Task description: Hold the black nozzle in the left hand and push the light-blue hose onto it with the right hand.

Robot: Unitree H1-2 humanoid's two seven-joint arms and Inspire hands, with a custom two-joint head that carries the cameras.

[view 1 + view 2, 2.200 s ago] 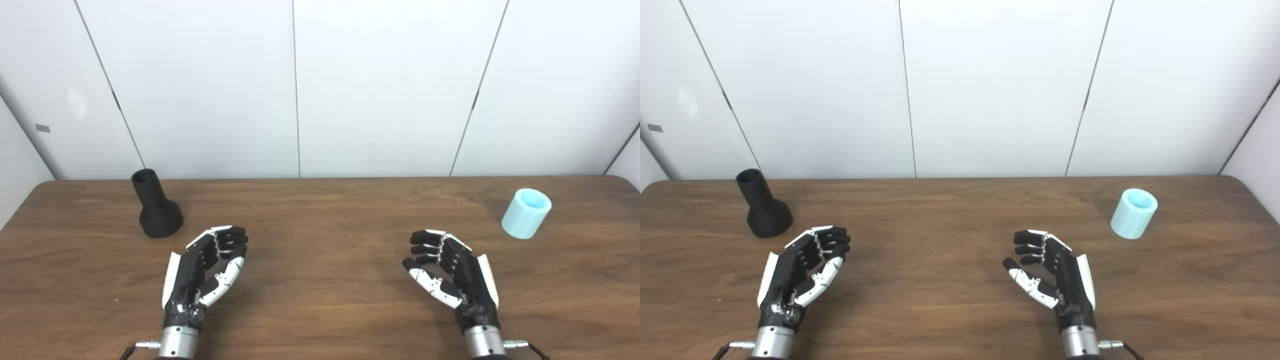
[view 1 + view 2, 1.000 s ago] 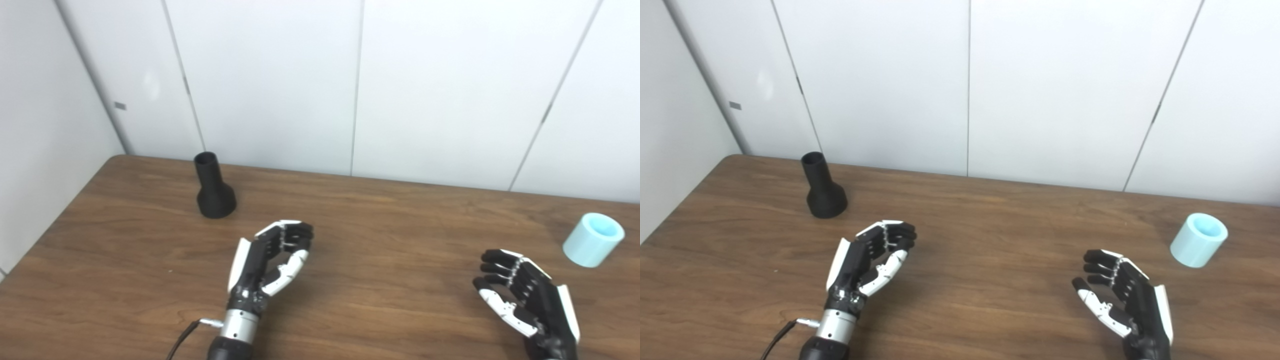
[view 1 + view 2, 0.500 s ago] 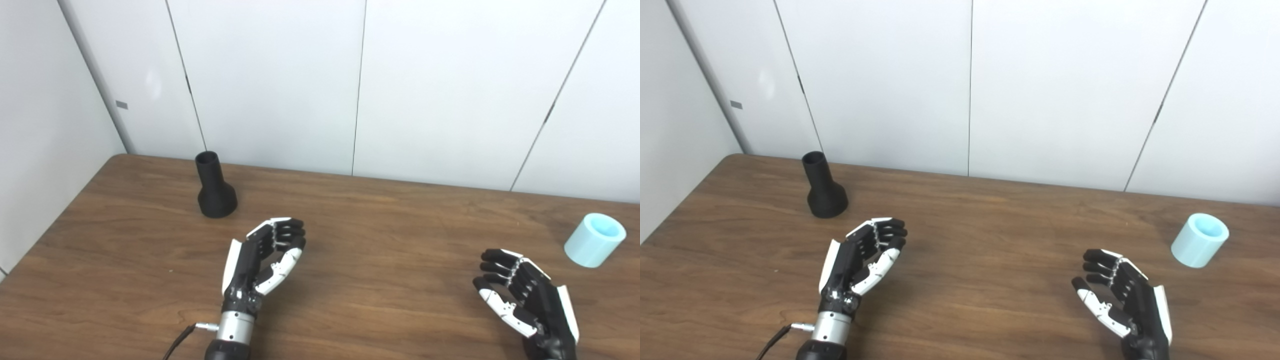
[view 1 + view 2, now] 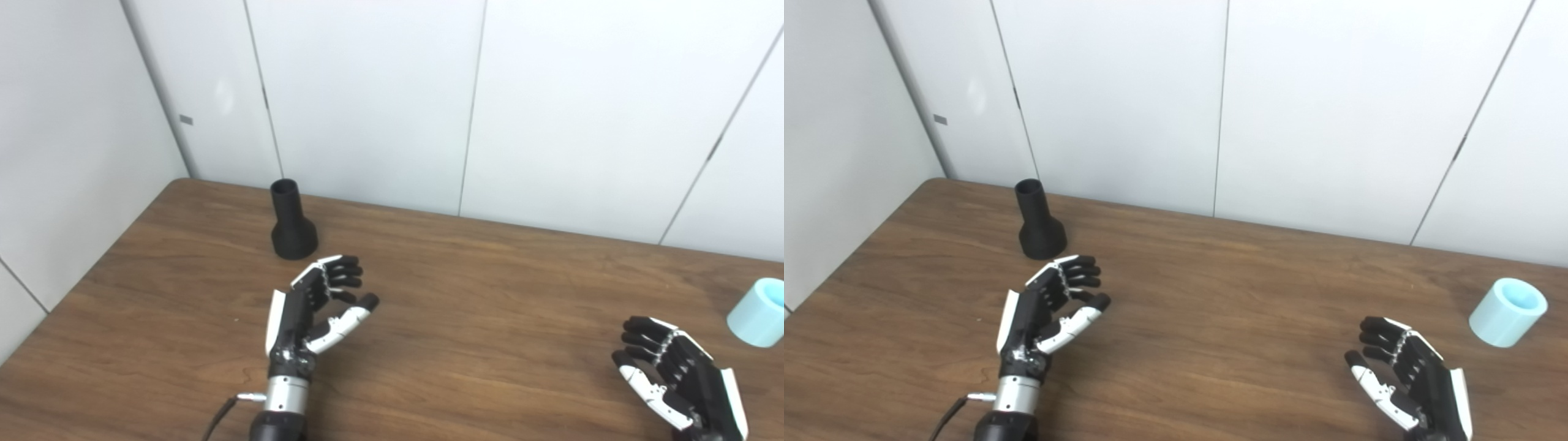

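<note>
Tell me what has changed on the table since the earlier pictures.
The camera has swung left, so the whole picture has shifted. The left hand has moved forward toward the black nozzle and spread its thumb and fingers wider, not touching it yet. The right hand waits open as before. The nozzle stands upright, and the light-blue hose is untouched.

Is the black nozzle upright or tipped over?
Upright. The black nozzle stands on its wide flared base on the table, narrow open end up, untouched by the left hand.
</note>
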